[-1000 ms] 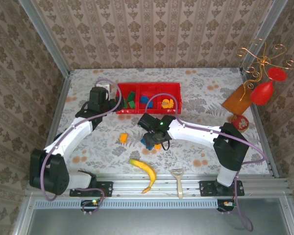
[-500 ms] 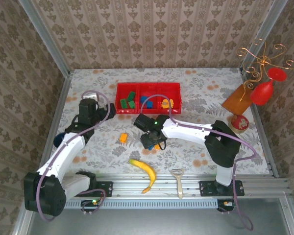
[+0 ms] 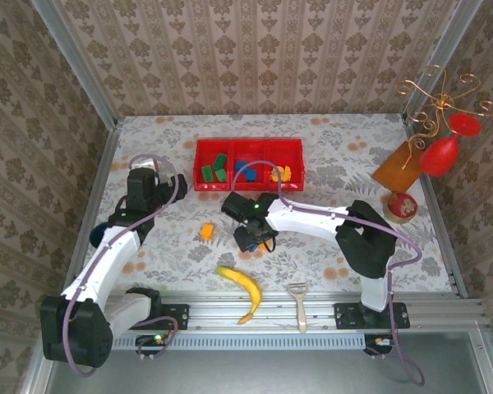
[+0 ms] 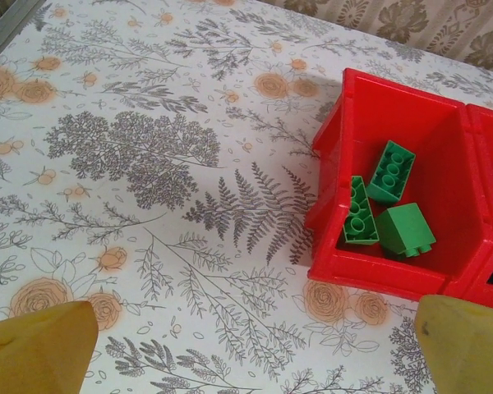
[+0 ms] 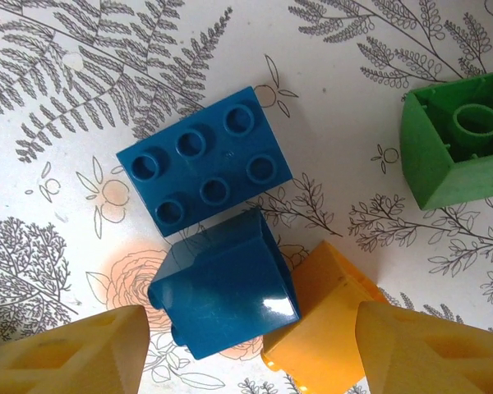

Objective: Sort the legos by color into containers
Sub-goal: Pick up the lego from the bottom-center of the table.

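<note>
The left gripper (image 4: 251,349) is wide open, the red tray (image 4: 353,271) with green legos (image 4: 392,171) ahead on its right, and the right gripper (image 5: 251,353) hangs open over a blue lego (image 5: 226,295) with an orange lego (image 5: 329,328) squeezed beside it between its fingers

The tray (image 4: 329,164) is bright red, with green bricks (image 4: 392,171) inside. The white tablecloth (image 4: 148,246) (grey ferns, orange roses) carries two blue bricks (image 5: 204,160), two orange bricks (image 5: 324,320) and a green brick (image 5: 456,148). The banana (image 3: 240,287) is yellow and the wallpaper (image 3: 255,57) beige damask.
</note>
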`<state>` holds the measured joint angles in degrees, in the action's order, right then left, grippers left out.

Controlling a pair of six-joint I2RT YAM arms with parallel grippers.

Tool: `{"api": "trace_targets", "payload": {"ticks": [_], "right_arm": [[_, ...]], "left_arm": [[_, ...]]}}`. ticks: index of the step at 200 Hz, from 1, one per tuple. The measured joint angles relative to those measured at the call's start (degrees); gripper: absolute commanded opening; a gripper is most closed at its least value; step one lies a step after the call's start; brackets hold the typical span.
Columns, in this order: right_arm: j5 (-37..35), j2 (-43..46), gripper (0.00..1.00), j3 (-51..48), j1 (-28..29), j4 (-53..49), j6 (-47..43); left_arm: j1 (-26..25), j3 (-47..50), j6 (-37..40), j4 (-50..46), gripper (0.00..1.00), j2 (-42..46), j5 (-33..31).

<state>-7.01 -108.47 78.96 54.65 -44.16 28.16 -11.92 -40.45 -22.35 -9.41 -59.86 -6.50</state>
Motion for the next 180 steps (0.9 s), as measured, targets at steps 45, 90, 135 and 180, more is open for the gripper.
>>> {"api": "trace_targets", "payload": {"ticks": [45,90,135,180], "right_arm": [[0.0,-0.44,0.69,0.24,0.0,-0.52,-0.85],[-0.09,-1.33,0.7,1.01,0.0,-1.29,-1.42],[-0.2,-2.43,0.7,1.75,0.0,-1.31,-2.25],[-0.17,-3.23,0.66,3.43,0.04,-1.62,-3.74]], "left_arm": [[0.79,0.98,-0.44,-0.63,1.0,0.72,-0.02],[1.66,1.44,-0.66,-0.9,1.0,1.73,0.0],[2.23,1.49,-1.07,-0.92,1.0,1.77,0.04],[2.47,1.49,-1.33,-0.9,1.0,1.77,0.04]]}}
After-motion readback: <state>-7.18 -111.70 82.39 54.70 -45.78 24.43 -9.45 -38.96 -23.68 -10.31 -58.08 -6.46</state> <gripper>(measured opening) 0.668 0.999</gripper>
